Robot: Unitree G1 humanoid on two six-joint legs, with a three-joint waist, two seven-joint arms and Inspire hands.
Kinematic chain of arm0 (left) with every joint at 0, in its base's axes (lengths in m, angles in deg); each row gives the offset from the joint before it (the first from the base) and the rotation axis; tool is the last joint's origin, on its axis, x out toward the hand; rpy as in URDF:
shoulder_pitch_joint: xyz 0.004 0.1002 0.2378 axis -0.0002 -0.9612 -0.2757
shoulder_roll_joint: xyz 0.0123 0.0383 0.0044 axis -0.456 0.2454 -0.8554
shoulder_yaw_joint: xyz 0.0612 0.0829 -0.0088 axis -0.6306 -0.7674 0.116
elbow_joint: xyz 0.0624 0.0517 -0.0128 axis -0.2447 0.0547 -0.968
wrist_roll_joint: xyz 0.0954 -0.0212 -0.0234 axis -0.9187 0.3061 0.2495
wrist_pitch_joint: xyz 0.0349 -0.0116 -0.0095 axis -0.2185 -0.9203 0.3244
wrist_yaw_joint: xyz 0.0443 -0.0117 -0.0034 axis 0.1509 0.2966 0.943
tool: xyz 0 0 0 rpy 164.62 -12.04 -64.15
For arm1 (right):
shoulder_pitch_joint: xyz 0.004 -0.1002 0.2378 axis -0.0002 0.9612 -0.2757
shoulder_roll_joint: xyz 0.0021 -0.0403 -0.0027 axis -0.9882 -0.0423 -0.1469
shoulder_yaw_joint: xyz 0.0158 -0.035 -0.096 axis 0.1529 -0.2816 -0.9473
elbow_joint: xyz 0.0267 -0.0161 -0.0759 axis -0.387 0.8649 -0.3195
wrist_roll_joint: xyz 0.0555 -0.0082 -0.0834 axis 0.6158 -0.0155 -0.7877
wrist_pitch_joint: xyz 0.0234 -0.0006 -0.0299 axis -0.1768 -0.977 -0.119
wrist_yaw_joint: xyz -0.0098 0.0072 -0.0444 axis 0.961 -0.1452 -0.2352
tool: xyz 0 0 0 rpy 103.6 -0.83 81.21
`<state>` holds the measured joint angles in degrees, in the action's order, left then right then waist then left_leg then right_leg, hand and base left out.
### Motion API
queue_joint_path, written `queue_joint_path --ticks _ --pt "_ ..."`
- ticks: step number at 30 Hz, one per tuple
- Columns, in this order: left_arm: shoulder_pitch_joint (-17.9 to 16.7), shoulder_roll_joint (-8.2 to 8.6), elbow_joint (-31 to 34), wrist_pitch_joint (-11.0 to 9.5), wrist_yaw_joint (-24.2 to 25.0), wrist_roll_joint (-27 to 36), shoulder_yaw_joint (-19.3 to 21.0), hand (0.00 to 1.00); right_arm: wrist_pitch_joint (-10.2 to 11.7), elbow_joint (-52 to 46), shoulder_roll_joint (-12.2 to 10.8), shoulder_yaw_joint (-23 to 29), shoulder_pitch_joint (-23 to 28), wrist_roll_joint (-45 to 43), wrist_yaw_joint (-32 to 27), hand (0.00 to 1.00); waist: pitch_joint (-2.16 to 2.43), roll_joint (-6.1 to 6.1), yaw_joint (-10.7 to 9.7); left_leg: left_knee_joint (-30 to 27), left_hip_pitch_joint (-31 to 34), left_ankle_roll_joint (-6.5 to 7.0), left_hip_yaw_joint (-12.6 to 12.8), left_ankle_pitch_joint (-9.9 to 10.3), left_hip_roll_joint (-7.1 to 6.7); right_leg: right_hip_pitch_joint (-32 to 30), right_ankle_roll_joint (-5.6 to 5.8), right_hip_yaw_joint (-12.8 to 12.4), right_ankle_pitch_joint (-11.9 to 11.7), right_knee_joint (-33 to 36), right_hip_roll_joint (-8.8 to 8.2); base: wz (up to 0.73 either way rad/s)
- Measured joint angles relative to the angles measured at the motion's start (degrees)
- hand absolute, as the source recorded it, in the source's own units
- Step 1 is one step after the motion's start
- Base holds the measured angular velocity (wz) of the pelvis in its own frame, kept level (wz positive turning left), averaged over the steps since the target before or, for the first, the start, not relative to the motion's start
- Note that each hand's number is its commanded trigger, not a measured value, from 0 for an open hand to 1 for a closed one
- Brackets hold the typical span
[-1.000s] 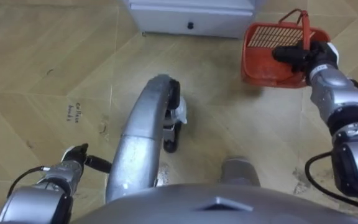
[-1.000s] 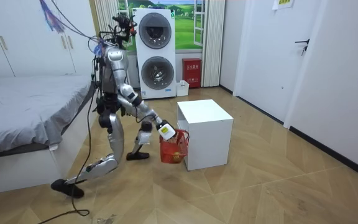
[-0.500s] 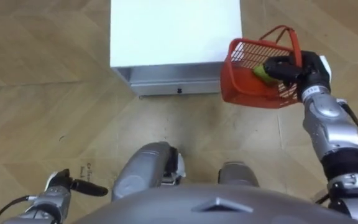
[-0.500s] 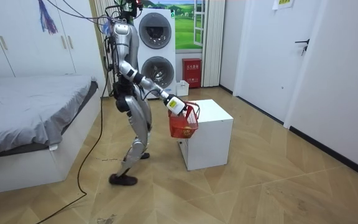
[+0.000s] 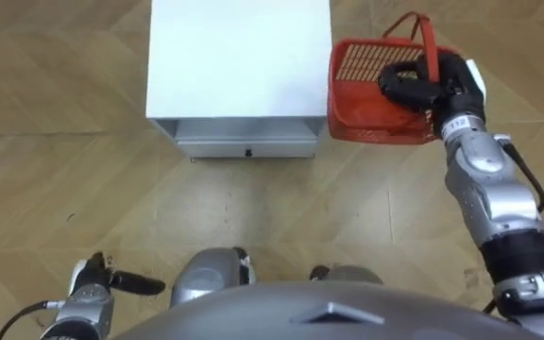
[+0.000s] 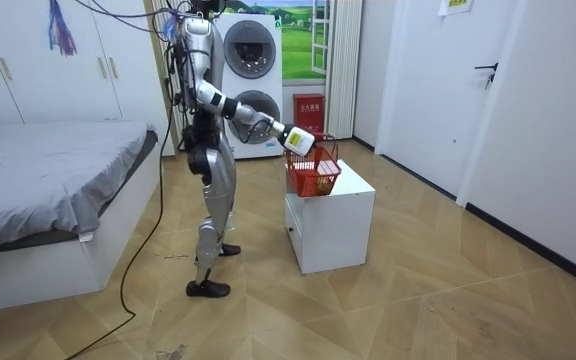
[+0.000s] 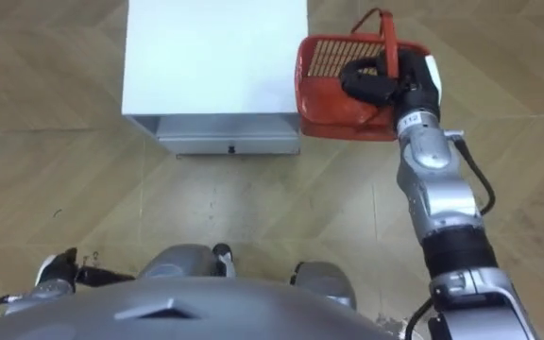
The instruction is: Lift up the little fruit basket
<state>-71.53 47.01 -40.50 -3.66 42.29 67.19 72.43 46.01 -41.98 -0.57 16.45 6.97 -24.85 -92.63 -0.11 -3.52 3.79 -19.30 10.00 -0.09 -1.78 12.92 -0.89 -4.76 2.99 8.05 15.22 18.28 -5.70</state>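
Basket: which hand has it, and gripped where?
The right hand holds the red basket by its handle, low near the rim. The left hand holds nothing.

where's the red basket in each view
Left eye view: upper right, red basket in the right robot hand, at the white cabinet's right edge.
Right eye view: upper centre-right, same edge.
Room view: centre, at the cabinet's top.
Shared landmark: the white cabinet.

Silver rounded arm shells, black joint bands, black right hand (image 5: 434, 87), thin cables
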Motion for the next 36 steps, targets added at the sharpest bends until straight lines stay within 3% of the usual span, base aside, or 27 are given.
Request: queue_joint_path --ticks 6,15,21,25,36 --pt "-1.49 0.00 0.45 0.17 0.20 -2.56 0.12 0.00 -0.05 -3.61 0.09 0.06 0.00 -0.09 -0.98 1.00 0.09 -0.34 0.54 0.16 -1.55 -0.10 -1.72 -0.06 -0.32 3.17 -0.09 1.79 -0.05 -1.90 0.01 0.15" --pt "-4.16 0.57 1.90 1.78 2.76 -5.11 4.36 0.00 -0.77 -11.07 1.23 1.74 -0.75 0.11 -0.24 1.00 0.10 -0.38 2.57 0.94 -2.59 -0.37 -3.08 -0.61 -0.63 4.78 -0.16 3.48 -0.09 -2.59 -0.19 0.08" --pt "-4.42 1.10 1.91 2.55 2.95 -5.12 4.40 0.00 -0.98 -11.09 1.48 1.74 -3.52 0.08 0.19 1.00 -0.01 -0.82 3.62 1.01 -2.66 -0.42 -3.65 -0.87 -0.75 5.21 -0.16 4.05 -0.09 -2.59 -0.21 0.05" --pt "-4.37 1.10 2.85 3.21 3.42 -5.13 4.36 0.00 -2.45 -10.65 1.48 1.69 -5.64 0.11 0.07 1.00 -0.46 -1.61 4.00 0.25 -1.95 -0.54 -5.38 -0.92 -0.96 5.84 -0.19 6.24 -0.11 -2.71 -0.15 0.24" --pt "-3.86 0.52 3.30 4.91 3.98 -5.11 4.24 0.00 -3.72 -3.36 0.78 -0.68 -9.00 0.30 -0.43 1.00 -0.53 -1.31 6.79 -1.01 0.24 -0.71 -8.15 -1.02 -1.64 5.56 -0.19 9.55 -0.11 -2.88 -0.25 0.14"
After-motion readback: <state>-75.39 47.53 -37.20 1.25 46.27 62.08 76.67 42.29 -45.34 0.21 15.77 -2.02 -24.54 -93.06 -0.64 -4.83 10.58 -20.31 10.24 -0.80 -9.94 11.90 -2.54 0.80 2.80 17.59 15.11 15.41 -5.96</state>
